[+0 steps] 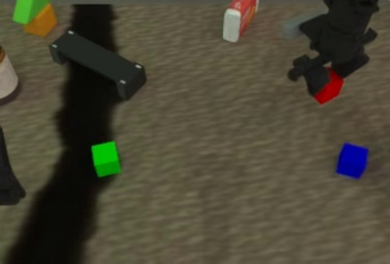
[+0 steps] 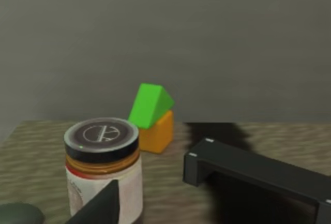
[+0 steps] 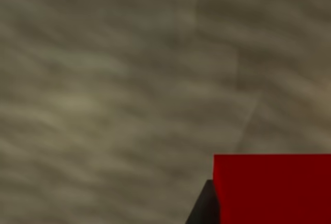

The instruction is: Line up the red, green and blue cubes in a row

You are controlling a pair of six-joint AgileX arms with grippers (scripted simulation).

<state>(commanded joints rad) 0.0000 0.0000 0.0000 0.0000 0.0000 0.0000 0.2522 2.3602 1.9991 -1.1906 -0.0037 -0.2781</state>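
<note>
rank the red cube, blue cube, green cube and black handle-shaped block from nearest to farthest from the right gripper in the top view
1. red cube, at the right gripper
2. blue cube, right edge
3. black handle-shaped block, upper left
4. green cube, lower left

Green wedge (image 1: 29, 3) on orange block (image 1: 41, 22), black bracket (image 1: 97, 64), jar (image 2: 103, 169), eraser (image 1: 241, 11).

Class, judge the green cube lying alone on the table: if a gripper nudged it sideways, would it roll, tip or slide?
The green cube has flat faces and sits squat, so it would probably slide, not roll. As wide as it is tall, it seems unlikely to tip. It looks rigid, so parallel fingers should probably hold it squarely.
</note>
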